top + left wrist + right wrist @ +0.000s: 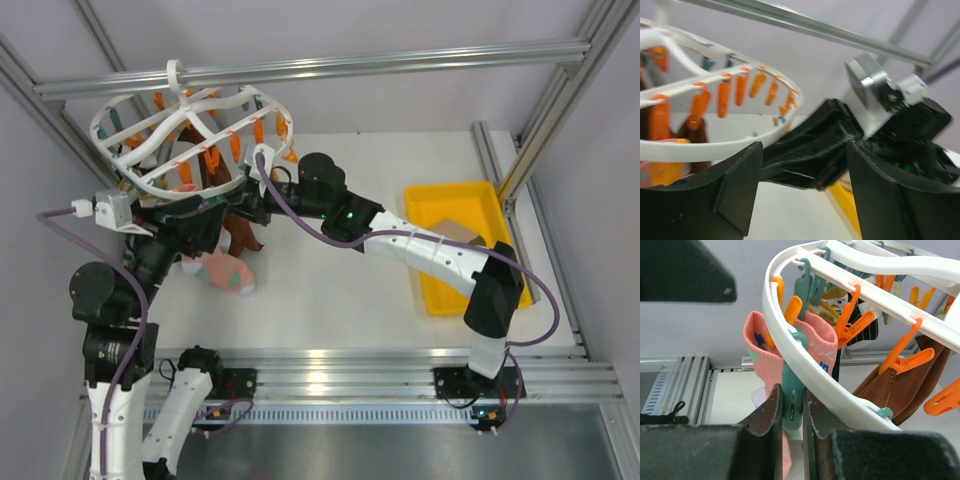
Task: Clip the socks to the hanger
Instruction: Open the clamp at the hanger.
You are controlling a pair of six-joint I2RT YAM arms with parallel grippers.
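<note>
The hanger (850, 390) was smooth, glossy white plastic, and its teal clip (791, 387) and orange clips (905, 360) shone likewise. The pink sock (757, 350) was ribbed knit cloth, the brown sock (890, 390) soft and matt. The right pincer (791, 402) had matt black, faintly grainy pads (767, 412). The rail (320, 68) was brushed metal.

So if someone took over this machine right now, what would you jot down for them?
Left claw: open, empty, close by the hanger.
Right claw: shut on a teal clip on the hanger's ring, with the cuff of the pink sock right at it.
Done: a brown sock hangs from an orange clip; a striped sock hangs beyond.
Unclear: whether the pink sock is pinned.
Left: check that hold, then deal with something beige, probably a sock, in the yellow tray.
</note>
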